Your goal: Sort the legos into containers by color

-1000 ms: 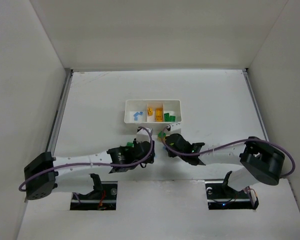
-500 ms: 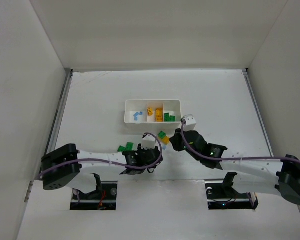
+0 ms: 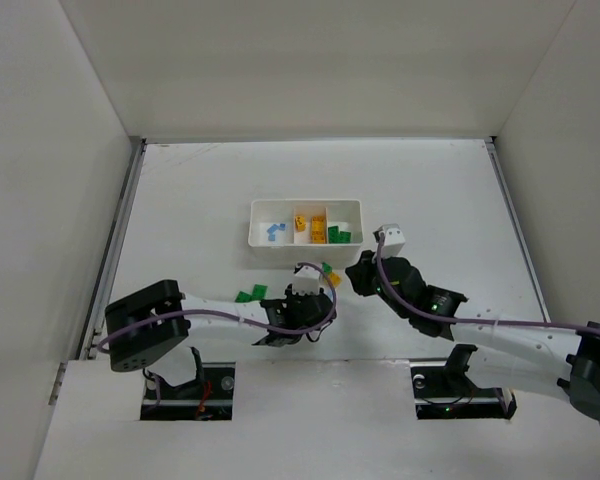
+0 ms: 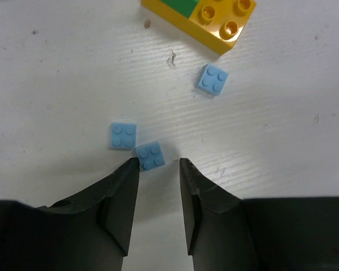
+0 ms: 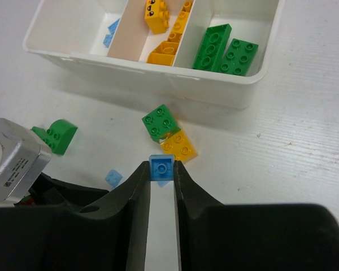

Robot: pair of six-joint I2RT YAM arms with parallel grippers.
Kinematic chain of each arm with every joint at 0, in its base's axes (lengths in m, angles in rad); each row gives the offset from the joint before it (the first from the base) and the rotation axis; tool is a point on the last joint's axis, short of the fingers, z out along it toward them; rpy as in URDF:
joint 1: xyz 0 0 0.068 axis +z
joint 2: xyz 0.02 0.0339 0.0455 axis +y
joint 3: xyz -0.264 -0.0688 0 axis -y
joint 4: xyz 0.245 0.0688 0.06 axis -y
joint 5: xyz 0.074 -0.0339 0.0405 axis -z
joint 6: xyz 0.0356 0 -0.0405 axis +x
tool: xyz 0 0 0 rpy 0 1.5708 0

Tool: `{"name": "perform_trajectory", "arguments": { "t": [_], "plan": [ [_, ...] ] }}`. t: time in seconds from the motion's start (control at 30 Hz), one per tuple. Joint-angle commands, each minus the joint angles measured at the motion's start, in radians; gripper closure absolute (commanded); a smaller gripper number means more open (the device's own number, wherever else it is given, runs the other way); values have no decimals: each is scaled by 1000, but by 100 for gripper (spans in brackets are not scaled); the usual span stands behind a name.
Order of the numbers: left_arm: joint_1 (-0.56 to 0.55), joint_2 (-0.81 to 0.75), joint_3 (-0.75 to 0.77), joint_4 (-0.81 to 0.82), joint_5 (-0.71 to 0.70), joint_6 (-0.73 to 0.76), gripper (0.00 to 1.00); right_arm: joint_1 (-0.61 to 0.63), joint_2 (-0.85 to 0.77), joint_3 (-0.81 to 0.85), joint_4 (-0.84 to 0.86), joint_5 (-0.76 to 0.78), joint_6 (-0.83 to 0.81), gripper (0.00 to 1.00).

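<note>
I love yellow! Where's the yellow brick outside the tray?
Right wrist view: the yellow brick lies near the tray's front wall, touching a green brick, just beyond the right gripper.

Tray [image 3: 305, 203] (three colours inside) — loose green bricks [image 3: 251, 294], seemingly three, sit on the table [image 3: 190, 200] nearby.

Seen from overhead, the pale blue lego [image 5: 161, 169] pinched in the right gripper [image 5: 161, 167] is hidden beneath its fingers. The loose blue legos [image 4: 124, 135] on the table by the left gripper [image 4: 160, 166] are plain to see in the left wrist view. The tray's [image 5: 158, 79] far wall is cut off by the right wrist view's top edge, and the yellow-and-green lego [image 4: 206, 17] by the left wrist view's.
</note>
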Motion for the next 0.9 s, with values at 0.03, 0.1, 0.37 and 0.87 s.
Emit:
{"name": "perform_trajectory", "arguments": {
  "t": [0.03,0.1,0.37,0.87],
  "plan": [
    [16,48,30,29,-16,1,71,-3,-10,-4,45,2,-13,77],
    [17,57,32,30,-16,5,78,-3,-8,-6,46,1,-13,77],
    [8,-16,0,12,-45,17,91,-23,-7,16,63,-16,-26,77],
    [37,-570,-120,-114,-89,18,91,3,430,413,247,-142,-118,77]
  ]
}}
